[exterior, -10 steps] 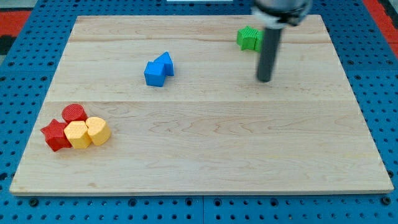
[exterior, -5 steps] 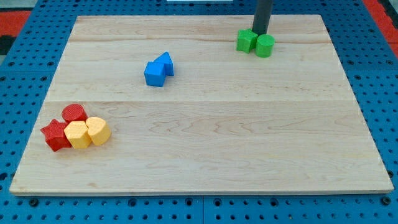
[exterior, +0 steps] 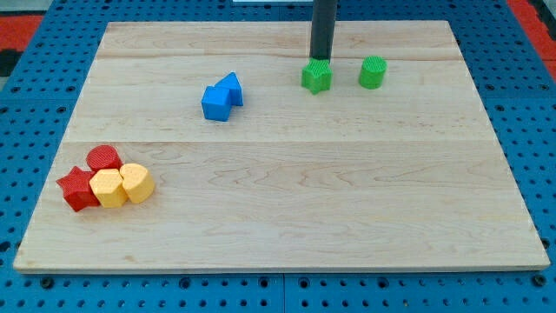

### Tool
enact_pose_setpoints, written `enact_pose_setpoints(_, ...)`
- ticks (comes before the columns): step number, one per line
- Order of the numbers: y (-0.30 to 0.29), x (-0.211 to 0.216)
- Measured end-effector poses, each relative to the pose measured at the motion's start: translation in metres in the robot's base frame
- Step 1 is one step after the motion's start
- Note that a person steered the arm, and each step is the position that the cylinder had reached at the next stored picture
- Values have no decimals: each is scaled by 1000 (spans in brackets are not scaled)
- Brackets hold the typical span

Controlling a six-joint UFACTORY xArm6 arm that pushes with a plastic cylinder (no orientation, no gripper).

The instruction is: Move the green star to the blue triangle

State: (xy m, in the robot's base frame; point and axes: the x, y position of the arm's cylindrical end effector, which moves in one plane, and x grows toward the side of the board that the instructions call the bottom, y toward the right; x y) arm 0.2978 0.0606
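Note:
The green star [exterior: 316, 76] lies on the wooden board [exterior: 278, 209] near the view's top, right of centre. My tip [exterior: 321, 60] touches its upper edge, the dark rod rising to the view's top. The blue triangle [exterior: 231, 87] sits to the left, touching a blue block [exterior: 215, 103] at its lower left. The star is well apart from the blue triangle.
A green cylinder [exterior: 372, 72] stands to the right of the star, apart from it. At the view's lower left a red cylinder [exterior: 102, 158], a red star [exterior: 77, 188] and two yellow blocks [exterior: 108, 188] [exterior: 136, 183] cluster together.
My tip moved from below the green pair to above it, then left and down, pushing the green star left and away from the green cylinder.

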Motion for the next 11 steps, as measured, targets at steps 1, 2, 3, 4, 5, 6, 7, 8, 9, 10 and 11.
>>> enact_pose_setpoints(1,0,22)
enact_pose_setpoints(2,2,40)
enact_pose_setpoints(3,6,54)
enact_pose_setpoints(4,28,57)
enact_pose_setpoints(5,44,69)
enact_pose_setpoints(6,30,104)
enact_pose_setpoints(7,-25,87)
enact_pose_setpoints(8,-37,74)
enact_pose_setpoints(9,-29,73)
enact_pose_setpoints(10,-1,62)
enact_pose_setpoints(11,-26,62)
